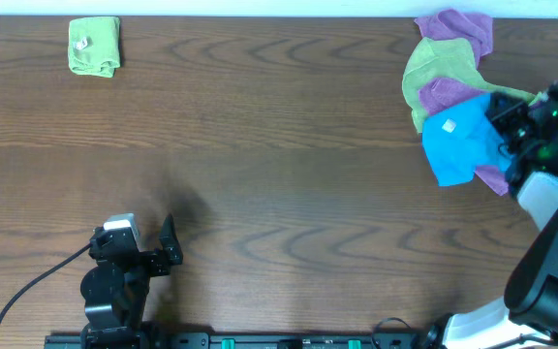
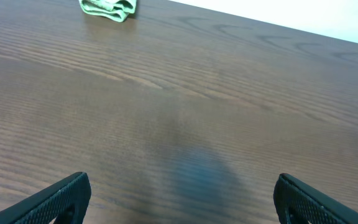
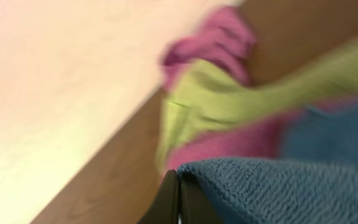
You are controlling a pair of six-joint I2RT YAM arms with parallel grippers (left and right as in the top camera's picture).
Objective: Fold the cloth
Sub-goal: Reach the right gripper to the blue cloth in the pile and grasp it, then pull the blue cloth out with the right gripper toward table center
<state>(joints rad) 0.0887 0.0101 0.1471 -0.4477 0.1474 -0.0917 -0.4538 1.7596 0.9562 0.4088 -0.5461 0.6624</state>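
Right pincer (image 3: 179,190) clamped on blue cloth (image 1: 458,143) atop purple-green pile (image 1: 436,70), left pincer (image 2: 182,183) spread apart above table (image 2: 166,93)

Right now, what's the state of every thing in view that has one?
Blue towel: unfolded, bunched on the pile at the right, one edge pinched.
Right tool: shut on the blue towel.
Left tool: open, holding nothing.
Far-left lime-green cloth: folded, lying alone.
Pile's lime-green cloth: crumpled, unfolded.
Purple cloths: crumpled, partly under the others.
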